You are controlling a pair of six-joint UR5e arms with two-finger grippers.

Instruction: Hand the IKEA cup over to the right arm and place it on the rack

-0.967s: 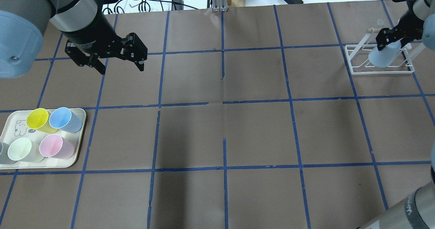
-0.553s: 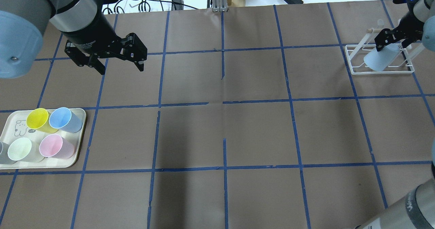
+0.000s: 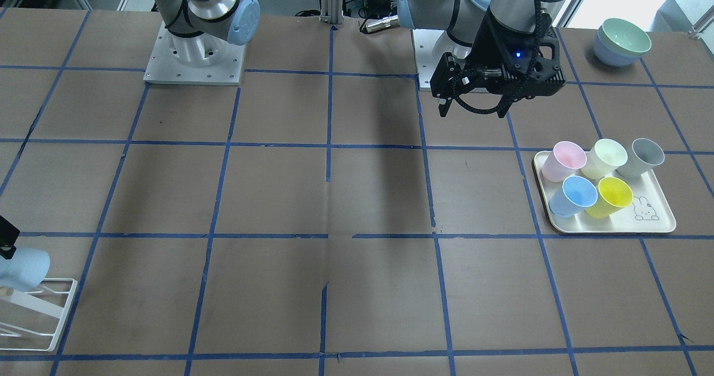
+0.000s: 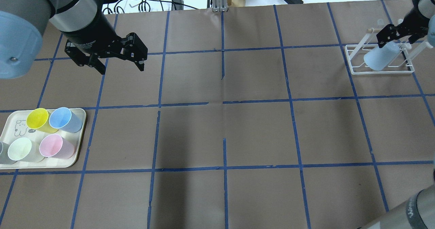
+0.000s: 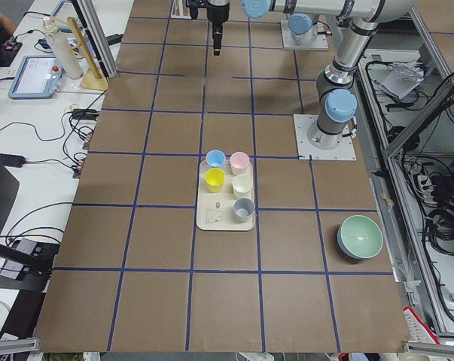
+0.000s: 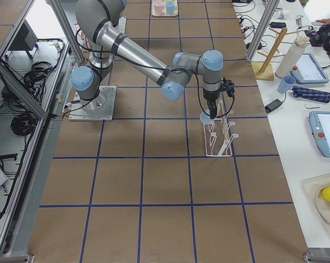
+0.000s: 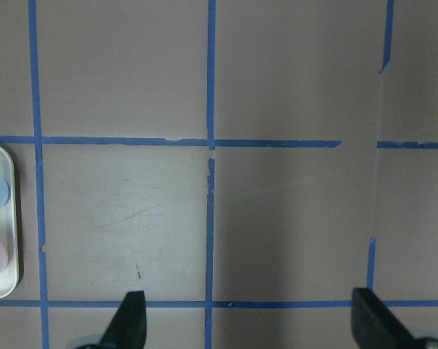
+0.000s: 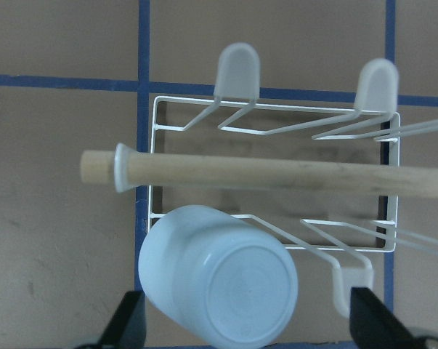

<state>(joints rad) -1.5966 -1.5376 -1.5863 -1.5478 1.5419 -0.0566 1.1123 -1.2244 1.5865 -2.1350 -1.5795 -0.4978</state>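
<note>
The pale blue IKEA cup (image 8: pixel 219 280) sits upside down, tilted, on a prong of the white wire rack (image 8: pixel 155 167), under its wooden peg rod (image 8: pixel 277 173). The cup also shows in the overhead view (image 4: pixel 379 59) on the rack (image 4: pixel 355 71), at the front view's left edge (image 3: pixel 22 267) and in the right side view (image 6: pixel 207 116). My right gripper (image 4: pixel 396 35) hovers just above the cup, open and empty; its fingertips (image 8: pixel 131 323) stand apart from the cup. My left gripper (image 4: pixel 120 67) is open and empty, high over the table's left part (image 3: pixel 471 108).
A cream bunny tray (image 4: pixel 76 157) at the left holds a second blue cup (image 4: pixel 64 118), a yellow cup (image 4: pixel 37 118), a pink cup (image 4: pixel 52 145), a pale green and a grey cup. Stacked bowls (image 3: pixel 622 41) stand beyond the tray.
The right gripper has let go of the blue cup and drawn up and back. The cup has dropped lower and tilted onto the rack. The left arm has not moved.
</note>
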